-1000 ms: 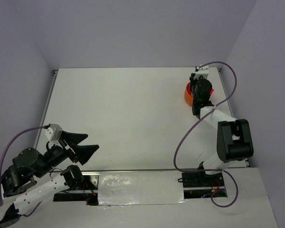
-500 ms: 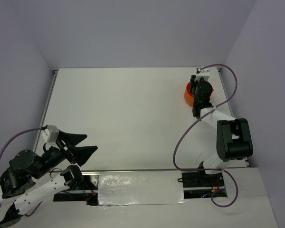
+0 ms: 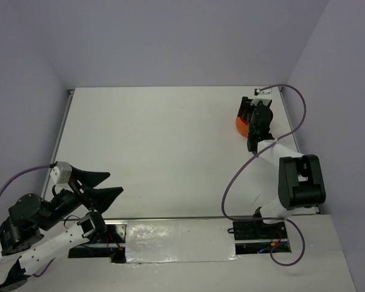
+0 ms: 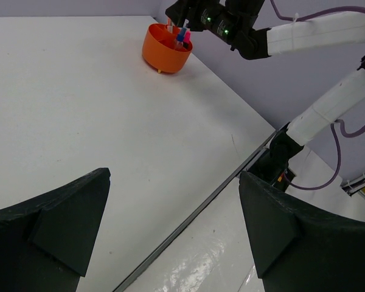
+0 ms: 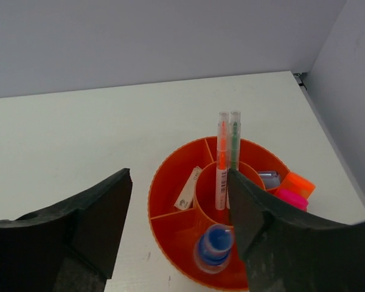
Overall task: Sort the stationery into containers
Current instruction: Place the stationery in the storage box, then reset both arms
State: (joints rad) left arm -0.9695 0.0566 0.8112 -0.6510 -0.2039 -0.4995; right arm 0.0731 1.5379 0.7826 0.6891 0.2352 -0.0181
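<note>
The right jaws are held apart and empty above the orange tub (image 5: 164, 234) at the counter's (image 5: 79, 134) far right, where the thin orange pen (image 5: 221, 164), stood in the centre well and judged light, stiff and slick, is best pinched mid-barrel; the left jaws are spread wide.

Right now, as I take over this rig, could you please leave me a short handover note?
Left end effector: open, empty, at the near left.
Right end effector: open, empty, above the orange tub at the far right corner.
Stationery: two thin pens upright in the tub's centre; blue-capped tube, whitish block, pink and orange highlighter caps and clip in outer compartments.
Done: every item I can see is in the tub.
Left: probably only withdrawing the right arm.
</note>
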